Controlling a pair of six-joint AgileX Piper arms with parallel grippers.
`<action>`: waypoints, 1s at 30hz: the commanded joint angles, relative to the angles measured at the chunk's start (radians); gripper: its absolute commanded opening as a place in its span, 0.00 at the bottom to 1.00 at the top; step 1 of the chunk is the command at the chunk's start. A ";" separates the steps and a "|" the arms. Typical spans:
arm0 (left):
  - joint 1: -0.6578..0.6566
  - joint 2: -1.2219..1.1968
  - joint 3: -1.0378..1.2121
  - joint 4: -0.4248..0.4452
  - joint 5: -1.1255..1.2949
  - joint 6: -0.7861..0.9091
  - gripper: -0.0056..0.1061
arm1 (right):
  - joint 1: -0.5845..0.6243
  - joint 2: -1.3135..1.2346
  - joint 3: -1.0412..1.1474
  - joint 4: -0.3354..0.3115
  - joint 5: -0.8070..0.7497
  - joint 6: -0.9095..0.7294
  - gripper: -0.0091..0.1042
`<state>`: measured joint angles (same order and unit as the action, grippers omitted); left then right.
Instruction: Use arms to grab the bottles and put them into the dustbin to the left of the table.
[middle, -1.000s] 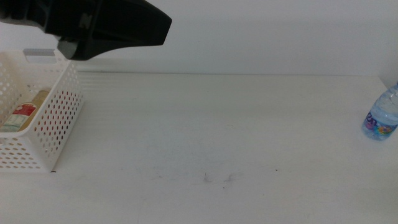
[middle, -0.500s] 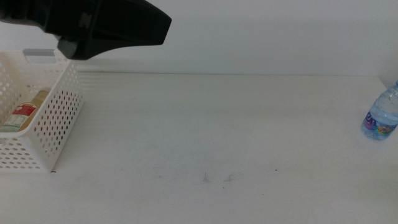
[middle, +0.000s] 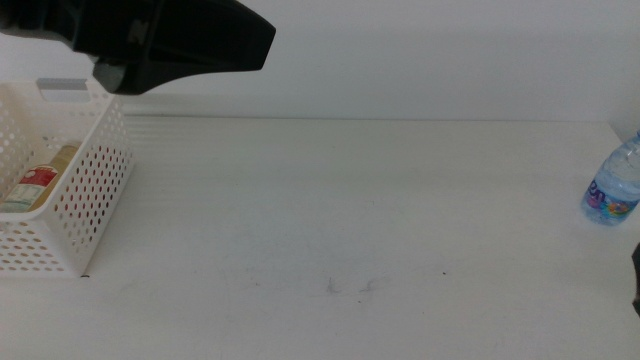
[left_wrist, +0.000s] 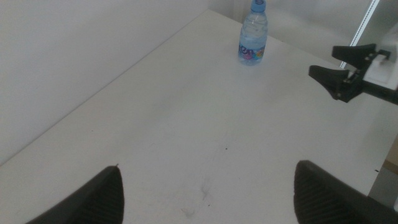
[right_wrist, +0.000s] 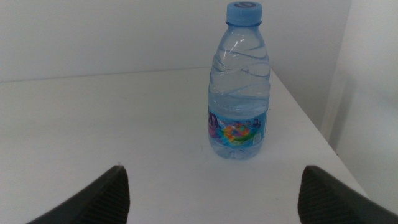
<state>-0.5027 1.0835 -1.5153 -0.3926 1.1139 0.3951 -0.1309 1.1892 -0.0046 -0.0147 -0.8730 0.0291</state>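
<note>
The small clear water bottle with a blue cap stands upright at the table's far right edge. It also shows in the left wrist view and, close and centred, in the right wrist view. My right gripper is open and empty, a short way in front of the bottle; only a dark sliver of it shows in the middle view. My left gripper hangs open and empty above the white dustbin, jaws wide apart in the left wrist view. The yellow-juice bottle lies inside the dustbin. The red can is out of view.
The white table stretches between the dustbin and the water bottle, with faint scuff marks near the front. The right arm's gripper shows in the left wrist view beside the table's right edge.
A dark sliver of the right gripper has come into the middle view at the right edge, below the water bottle. The left arm and the bottles have not moved.
</note>
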 joint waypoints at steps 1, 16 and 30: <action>-0.006 -0.002 0.003 0.001 -0.020 0.001 0.89 | -0.010 0.123 0.005 0.002 -0.176 -0.009 0.88; -0.006 -0.002 0.003 0.001 -0.037 0.001 0.89 | -0.021 0.484 -0.022 0.008 -0.348 -0.170 0.88; -0.006 -0.002 0.003 0.018 -0.105 0.001 0.89 | -0.066 0.696 -0.296 0.002 -0.348 -0.160 0.88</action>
<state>-0.5027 1.0835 -1.5153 -0.3770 1.0253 0.3951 -0.1898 1.8572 -0.2710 -0.0127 -1.2064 -0.1275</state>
